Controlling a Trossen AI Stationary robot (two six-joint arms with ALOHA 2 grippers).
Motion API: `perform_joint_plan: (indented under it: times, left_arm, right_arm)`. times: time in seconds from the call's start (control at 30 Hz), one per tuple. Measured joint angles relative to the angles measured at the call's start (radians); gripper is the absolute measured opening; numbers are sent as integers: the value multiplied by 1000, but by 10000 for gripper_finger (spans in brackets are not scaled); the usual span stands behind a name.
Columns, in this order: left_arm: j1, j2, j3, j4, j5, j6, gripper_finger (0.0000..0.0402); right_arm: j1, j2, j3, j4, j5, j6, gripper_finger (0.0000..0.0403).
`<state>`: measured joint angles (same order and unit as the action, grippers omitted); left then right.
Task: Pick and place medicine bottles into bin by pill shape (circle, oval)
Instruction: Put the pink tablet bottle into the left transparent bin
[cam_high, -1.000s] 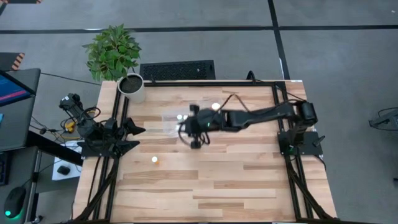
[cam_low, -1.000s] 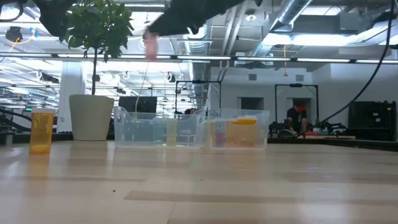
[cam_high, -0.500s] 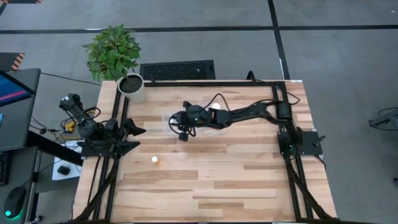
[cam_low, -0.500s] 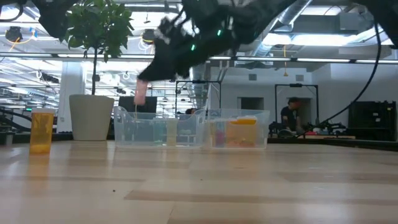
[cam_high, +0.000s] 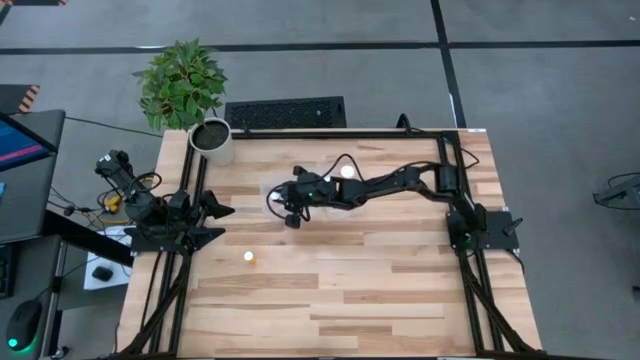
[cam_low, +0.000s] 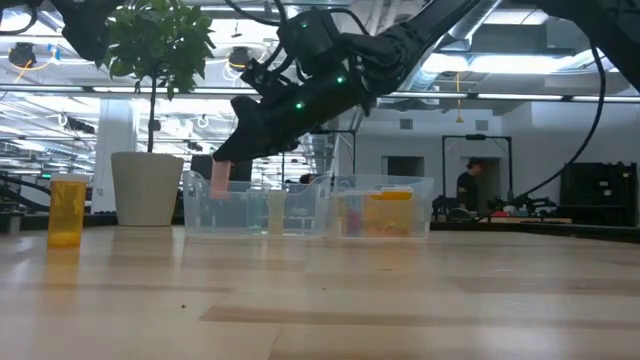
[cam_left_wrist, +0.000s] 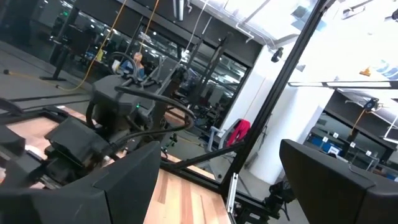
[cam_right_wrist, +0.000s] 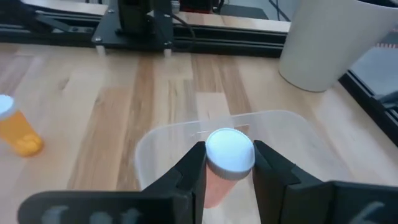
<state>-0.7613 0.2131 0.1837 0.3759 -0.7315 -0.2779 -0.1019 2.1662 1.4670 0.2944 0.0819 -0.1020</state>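
My right gripper (cam_right_wrist: 230, 171) is shut on a small orange medicine bottle with a white cap (cam_right_wrist: 229, 151). It holds the bottle over the left compartment of the clear bin (cam_right_wrist: 149, 149), seen in the low view (cam_low: 250, 205) with the bottle (cam_low: 220, 178) at the rim. The right compartment holds orange bottles (cam_low: 385, 210). One bottle (cam_high: 248, 257) stands on the table toward the near left; it also shows in the low view (cam_low: 67, 210). My left gripper (cam_left_wrist: 224, 199) is open and empty at the table's left edge (cam_high: 220, 220). My right gripper pinches the bottle between its two fingers (cam_right_wrist: 196, 168), on the body's sides just under the cap (cam_right_wrist: 214, 183). The fingers slant down from the table's right. The bottle is lifted clear, cap up, with its lower end at the rim of the bin's left compartment.
A white plant pot (cam_high: 212, 140) stands at the table's far left corner, just beyond the bin. The right arm (cam_high: 400, 182) stretches over the bin from its base at the right edge. Bare wood lies toward the near edge (cam_high: 340, 300). A person shows in the room behind (cam_low: 472, 190).
My right gripper has gone toward the table's left edge and down, tipping its fingers downward, and carries the bottle from high above the table to the rim of the bin's left compartment. It stays shut on the bottle.
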Motion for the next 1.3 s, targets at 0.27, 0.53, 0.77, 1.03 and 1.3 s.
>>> perform_joint_plan:
  times: [0.27, 0.53, 0.77, 1.03, 1.3]
  left_arm:
    - [0, 0, 0, -2, -2, -7, 322]
    - [0, 0, 1, -5, -2, -24, 322]
    - [0, 0, 1, -5, -2, -25, 322]
    - [0, 0, 1, -4, -2, -34, 322]
    - [0, 0, 1, -5, 9, -34, 322]
  right_arm:
    - [-8, 76, -1, 31, 24, 29, 108]
    - [-9, 107, 2, 66, 33, 48, 108]
    - [-12, 105, 2, 62, 35, 41, 108]
    - [-12, 105, 2, 55, 34, 39, 108]
    - [-12, 105, 2, 47, 33, 26, 163]
